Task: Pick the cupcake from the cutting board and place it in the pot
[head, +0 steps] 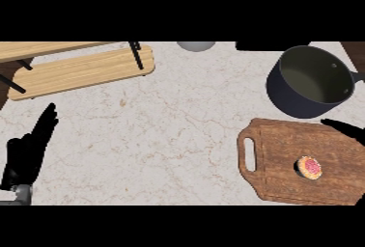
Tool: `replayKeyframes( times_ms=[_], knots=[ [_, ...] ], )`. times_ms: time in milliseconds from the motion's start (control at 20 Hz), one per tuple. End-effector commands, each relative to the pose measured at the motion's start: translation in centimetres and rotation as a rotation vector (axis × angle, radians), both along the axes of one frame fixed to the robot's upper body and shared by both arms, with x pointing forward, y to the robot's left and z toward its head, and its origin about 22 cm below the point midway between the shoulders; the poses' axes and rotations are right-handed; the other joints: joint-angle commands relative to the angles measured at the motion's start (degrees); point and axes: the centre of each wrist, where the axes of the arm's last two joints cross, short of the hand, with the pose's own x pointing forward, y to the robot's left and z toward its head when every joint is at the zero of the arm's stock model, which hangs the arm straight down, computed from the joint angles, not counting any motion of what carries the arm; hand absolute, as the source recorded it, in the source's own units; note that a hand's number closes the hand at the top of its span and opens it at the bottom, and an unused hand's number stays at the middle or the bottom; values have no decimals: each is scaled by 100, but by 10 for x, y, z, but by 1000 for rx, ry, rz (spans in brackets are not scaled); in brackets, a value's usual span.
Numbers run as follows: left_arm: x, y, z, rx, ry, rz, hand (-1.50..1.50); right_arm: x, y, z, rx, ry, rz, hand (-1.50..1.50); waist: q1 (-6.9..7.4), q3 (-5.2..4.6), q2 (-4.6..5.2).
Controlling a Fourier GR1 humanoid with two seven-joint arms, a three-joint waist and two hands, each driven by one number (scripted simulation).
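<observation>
A small cupcake (309, 167) with pink frosting lies on the brown wooden cutting board (285, 144) at the lower right. Beyond the board stands a dark pot (314, 79), with nothing inside it. My right hand (345, 129) shows only as black fingers at the right edge, over the board's far right corner, up and right of the cupcake and apart from it. My left hand (28, 149) rests open at the lower left, fingers straight and pointing up, holding nothing.
A light wooden shelf (78, 70) with black legs sits at the upper left. A pale round object (196, 46) peeks in at the top centre. Marble counter (157, 135) spreads between the hands.
</observation>
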Motion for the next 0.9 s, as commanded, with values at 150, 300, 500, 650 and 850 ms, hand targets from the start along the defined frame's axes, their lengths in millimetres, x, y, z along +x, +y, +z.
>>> replayKeyframes(
  times_ms=[150, 300, 500, 650, 850],
  knots=[
    [11, 8, 14, 21, -7, 20, 0, 30, 32, -14, -63, 83, 24, -150, -44, 3, -4],
    [-3, 10, -19, 5, 5, 9, 0, 29, 44, -14, -109, 90, 11, -150, -74, 0, -10],
    [1, -2, -7, 1, 2, 12, 0, 20, 49, -48, -135, 119, 27, -150, -100, 4, -17],
    [-21, 3, -8, 3, 2, 16, 0, 38, 60, -40, -149, 130, 33, -150, -61, 4, -19],
    [2, -5, -19, -9, 5, 4, 0, 43, 60, -55, -159, 156, 23, -150, -97, 3, -15]
  ],
)
